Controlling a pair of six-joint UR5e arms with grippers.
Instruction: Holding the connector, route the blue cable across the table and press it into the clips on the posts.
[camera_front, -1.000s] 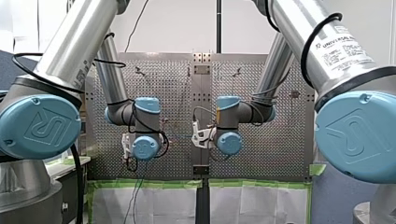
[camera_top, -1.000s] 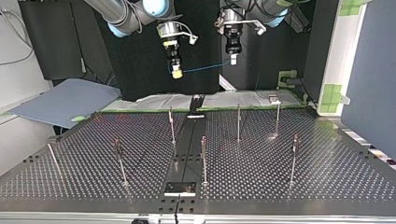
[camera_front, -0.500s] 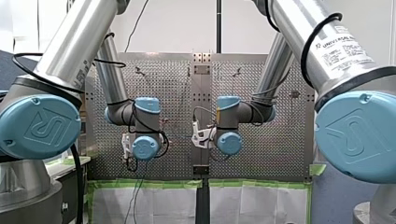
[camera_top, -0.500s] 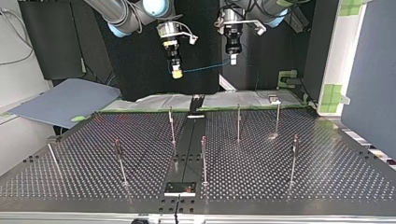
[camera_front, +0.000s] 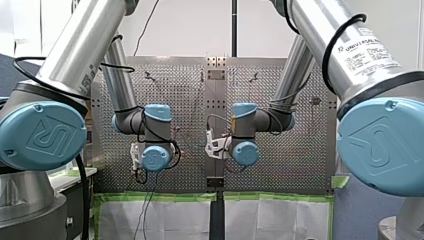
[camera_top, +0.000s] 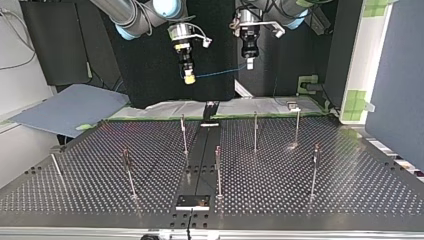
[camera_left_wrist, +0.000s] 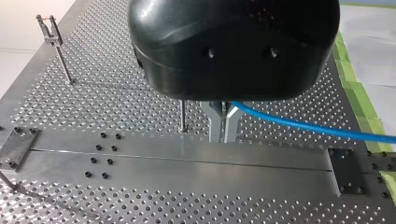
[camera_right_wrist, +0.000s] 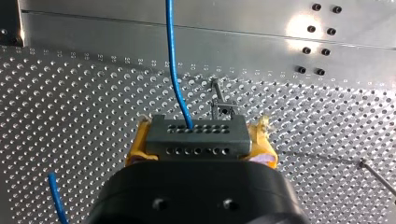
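Grip: my right hand (camera_right_wrist: 201, 139) clamps the grey perforated connector block (camera_right_wrist: 224, 133); my left hand (camera_left_wrist: 223, 122) pinches the thin blue cable (camera_left_wrist: 299, 123).
Cable: airborne between them, near the arm-side edge of the perforated metal table (camera_top: 325, 200).
Undone: all slim metal posts (camera_top: 255, 131) unclipped, I judge.

**Where the four cams sit**

Front cam's behind and above the arms (camera_front: 120, 75), between their shoulders, looking out over the perforated table (camera_front: 295, 165). The blue joint caps (camera_front: 42, 135) loom close. Top cam's across the table, high, facing back at the arms, so sides flip. Each wrist cam peers along its own gripper, close over the table. My left gripper (camera_left_wrist: 223, 135) and my right gripper (camera_right_wrist: 198, 133) fill the near frame, near enough to see the holes in the connector (camera_right_wrist: 198, 142). Top and both wrist cams share the blue cable (camera_top: 220, 73); all four catch the posts (camera_top: 255, 132).
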